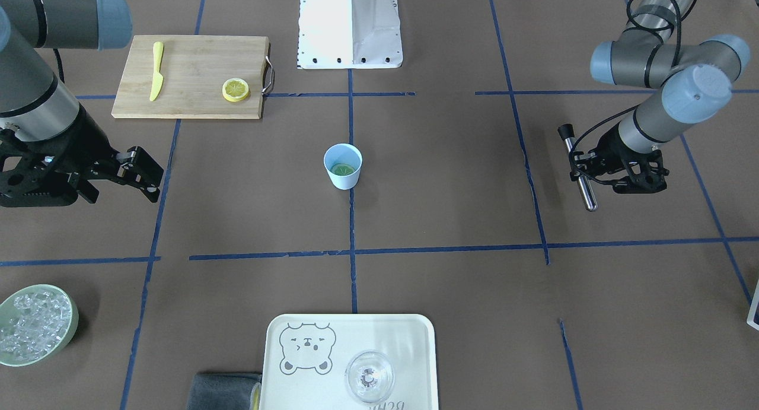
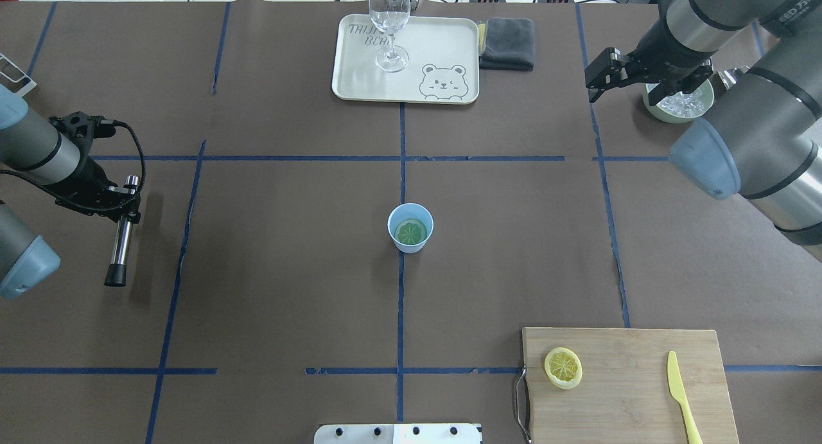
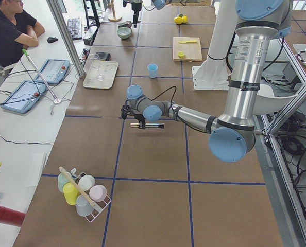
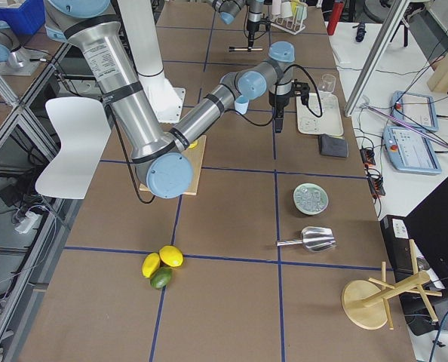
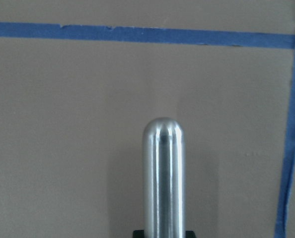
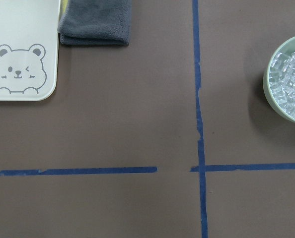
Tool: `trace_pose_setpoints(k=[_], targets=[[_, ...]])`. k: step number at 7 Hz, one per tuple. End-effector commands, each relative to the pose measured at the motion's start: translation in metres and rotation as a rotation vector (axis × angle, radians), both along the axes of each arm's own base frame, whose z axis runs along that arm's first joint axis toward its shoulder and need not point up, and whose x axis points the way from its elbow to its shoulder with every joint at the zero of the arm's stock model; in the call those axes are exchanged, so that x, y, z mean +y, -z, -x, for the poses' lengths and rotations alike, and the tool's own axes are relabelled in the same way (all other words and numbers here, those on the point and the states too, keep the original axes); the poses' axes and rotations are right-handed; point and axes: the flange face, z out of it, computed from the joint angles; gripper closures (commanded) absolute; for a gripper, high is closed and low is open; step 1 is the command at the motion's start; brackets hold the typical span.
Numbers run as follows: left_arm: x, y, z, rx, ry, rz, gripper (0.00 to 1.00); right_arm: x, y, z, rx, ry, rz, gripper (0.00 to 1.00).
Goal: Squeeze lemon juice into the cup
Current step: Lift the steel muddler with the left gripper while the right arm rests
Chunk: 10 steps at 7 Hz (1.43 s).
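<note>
The pale-blue cup (image 1: pixel 344 183) stands upright at the table's middle, also in the overhead view (image 2: pixel 411 246). A greenish lemon slice (image 1: pixel 344 169) lies flat inside it (image 2: pixel 411 232). A second, yellow lemon slice (image 2: pixel 563 367) lies on the wooden cutting board (image 2: pixel 629 399). My left gripper (image 2: pixel 112 196) is far to the cup's left, shut on a steel muddler (image 2: pixel 121 238) with a black tip; the muddler shows in the left wrist view (image 5: pixel 163 173). My right gripper (image 2: pixel 594 78) is open and empty, far from the cup, beside the ice bowl.
A yellow plastic knife (image 2: pixel 681 392) lies on the board. A green bowl of ice (image 1: pixel 35 324) stands near my right gripper. A white bear tray (image 2: pixel 359 65) carries a clear glass (image 2: pixel 390 20), with a grey cloth (image 2: pixel 507 42) beside it.
</note>
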Motion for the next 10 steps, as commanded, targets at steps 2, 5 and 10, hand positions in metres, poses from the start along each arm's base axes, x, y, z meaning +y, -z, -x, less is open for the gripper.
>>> trace_pose_setpoints(k=[2,5,10], targets=[[-0.019,0.101,0.036,-0.064,0.231,-0.321,1.00,0.010,-0.021,-0.032,0.011,-0.034,0.018,0.00],[-0.012,0.185,0.053,-0.021,0.410,-0.473,1.00,0.030,-0.066,-0.064,0.049,-0.023,0.030,0.00],[0.066,0.286,-0.029,0.165,0.676,-0.598,1.00,0.049,-0.173,-0.171,0.095,0.124,-0.018,0.00]])
